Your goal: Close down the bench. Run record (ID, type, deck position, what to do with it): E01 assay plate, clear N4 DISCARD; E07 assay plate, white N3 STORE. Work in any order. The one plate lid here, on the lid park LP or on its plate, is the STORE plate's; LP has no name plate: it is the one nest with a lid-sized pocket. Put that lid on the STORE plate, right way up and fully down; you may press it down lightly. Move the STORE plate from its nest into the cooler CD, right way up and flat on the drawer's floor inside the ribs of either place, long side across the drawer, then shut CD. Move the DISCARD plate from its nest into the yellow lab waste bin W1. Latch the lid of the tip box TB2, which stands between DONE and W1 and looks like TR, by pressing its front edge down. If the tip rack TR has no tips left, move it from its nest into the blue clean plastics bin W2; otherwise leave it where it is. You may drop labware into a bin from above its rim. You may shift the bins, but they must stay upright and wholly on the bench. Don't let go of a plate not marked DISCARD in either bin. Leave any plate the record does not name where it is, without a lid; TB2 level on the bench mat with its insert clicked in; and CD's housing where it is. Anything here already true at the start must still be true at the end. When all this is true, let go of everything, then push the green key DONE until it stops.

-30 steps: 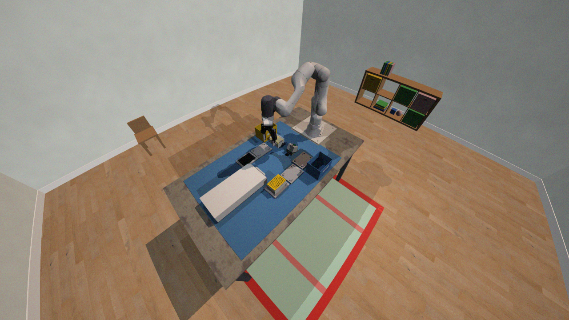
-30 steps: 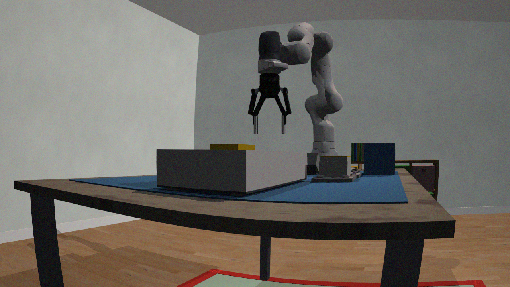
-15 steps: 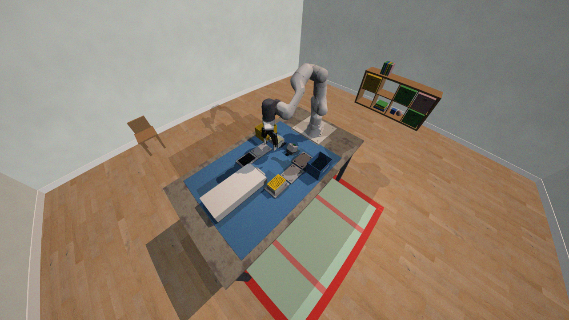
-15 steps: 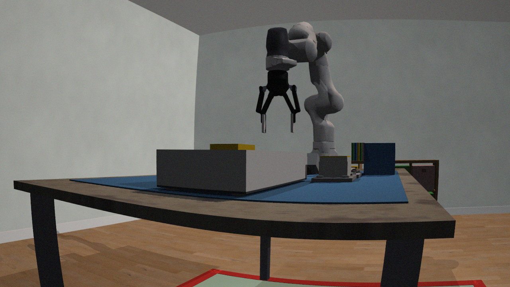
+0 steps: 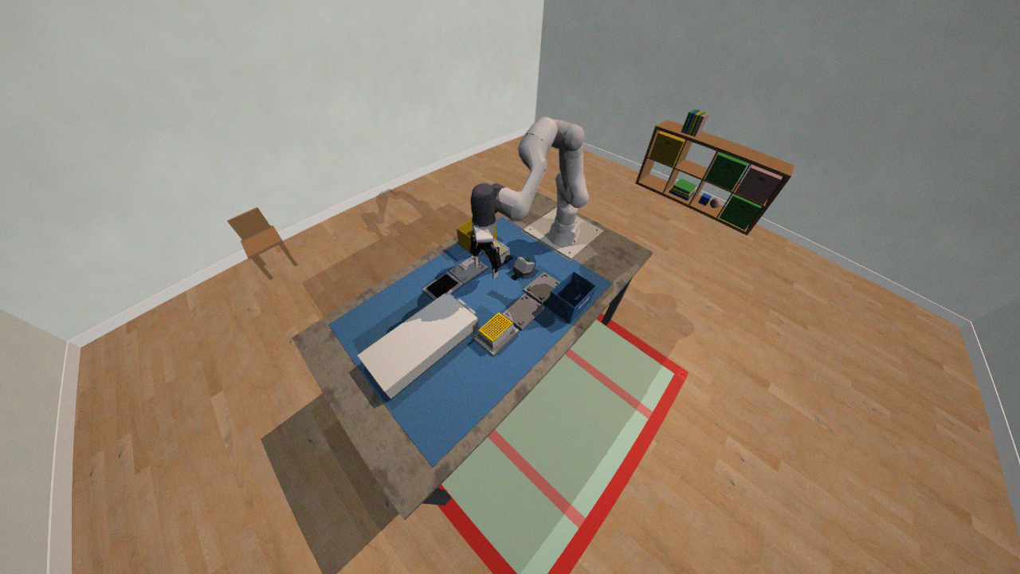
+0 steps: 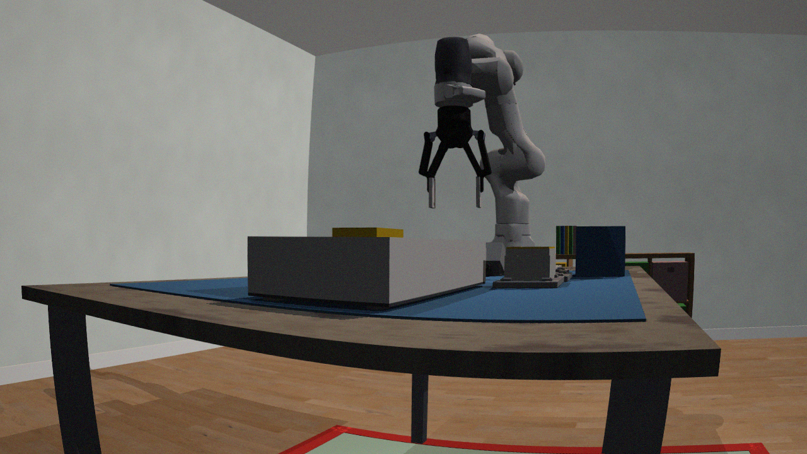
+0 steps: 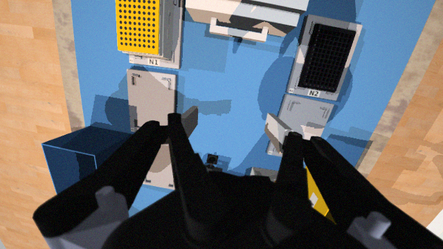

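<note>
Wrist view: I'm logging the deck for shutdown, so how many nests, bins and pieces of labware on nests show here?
Nests: 5, N1, N2 and three bare ones
Bins: 2, blue bin and yellow bin
Labware on nests: 2, yellow tip rack and black plate
Total: 9

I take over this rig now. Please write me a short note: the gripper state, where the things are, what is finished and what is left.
Gripper: open, holds nothing, high over the far end of the bench.
Nests N3 and N4: both bare, so both plates are out.
Cooler: looks shut; contents not visible.
W1: inside hidden; check for the clear plate.
Black plate on N2: leave it.
Tip rack on N1: cannot tell if tips remain; check, then W2 if none.
TB2: latch state unclear.
Last: press DONE.
</note>
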Available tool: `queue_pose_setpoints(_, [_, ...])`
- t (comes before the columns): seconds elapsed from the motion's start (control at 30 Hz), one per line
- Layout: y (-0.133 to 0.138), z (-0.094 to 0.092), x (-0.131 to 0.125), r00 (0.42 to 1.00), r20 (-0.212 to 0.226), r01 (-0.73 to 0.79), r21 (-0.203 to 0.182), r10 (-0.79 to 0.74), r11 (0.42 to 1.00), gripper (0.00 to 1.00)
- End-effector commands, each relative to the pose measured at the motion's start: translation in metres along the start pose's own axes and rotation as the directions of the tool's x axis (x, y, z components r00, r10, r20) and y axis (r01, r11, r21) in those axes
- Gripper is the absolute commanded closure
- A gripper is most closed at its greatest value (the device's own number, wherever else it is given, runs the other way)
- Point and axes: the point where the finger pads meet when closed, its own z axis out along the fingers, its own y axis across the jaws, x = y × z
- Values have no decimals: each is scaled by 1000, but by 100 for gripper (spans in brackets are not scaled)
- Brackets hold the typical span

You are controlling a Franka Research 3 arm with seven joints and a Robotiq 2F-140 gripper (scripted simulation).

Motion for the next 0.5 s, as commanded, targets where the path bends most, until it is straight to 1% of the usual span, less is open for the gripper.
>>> queue_pose_setpoints(0.0, [-8, 1, 5, 999, 8, -47, -4, 48, 999, 34])
queue_pose_setpoints(0.4, [-45, -1, 35, 999, 8, -47, -4, 48, 999, 34])
queue_pose_setpoints(0.47, [-45, -1, 35, 999, 8, -47, -4, 48, 999, 34])
